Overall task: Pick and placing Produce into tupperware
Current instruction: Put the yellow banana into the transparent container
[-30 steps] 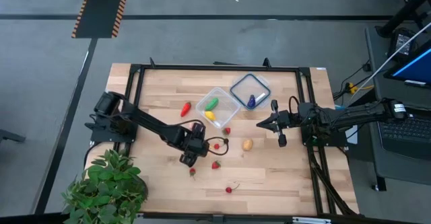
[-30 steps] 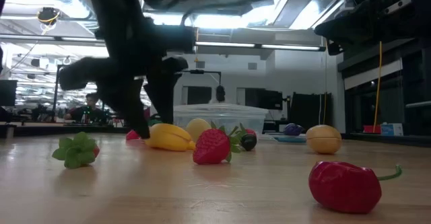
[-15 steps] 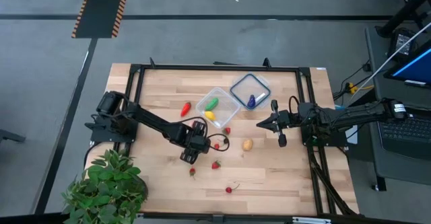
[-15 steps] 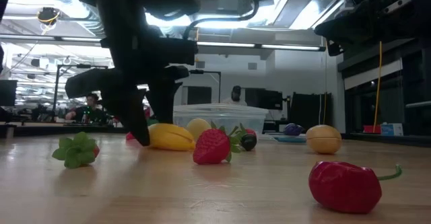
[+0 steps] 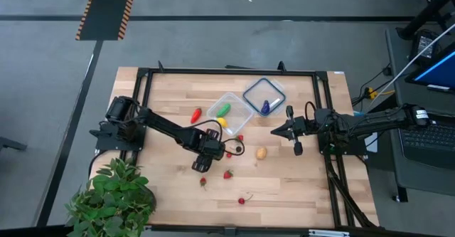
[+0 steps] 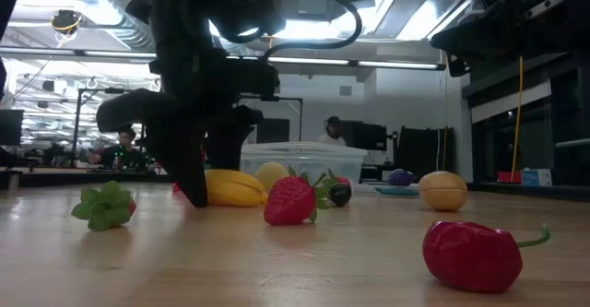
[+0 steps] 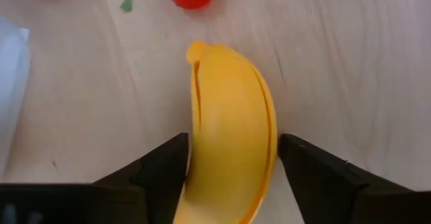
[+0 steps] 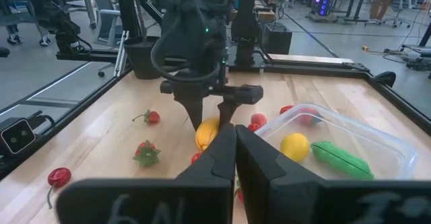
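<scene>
Since the earlier frame, the left tool (image 7: 232,173) was moved over the yellow banana (image 7: 232,150) – open fingers straddle it. Green and yellow pieces are placed in the tupperware (image 5: 229,112); strawberries (image 5: 228,174) remain on the counter (image 5: 298,187). The right tool (image 5: 273,132) waits closed.

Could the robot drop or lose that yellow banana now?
Maybe. The left gripper has its fingers on both sides of the banana, which lies flat on the table. The banana is smooth and curved, so it might slip or twist as the fingers squeeze. A red strawberry lies nearby and could get bumped. The tupperware already holds produce, so there is less room.
</scene>
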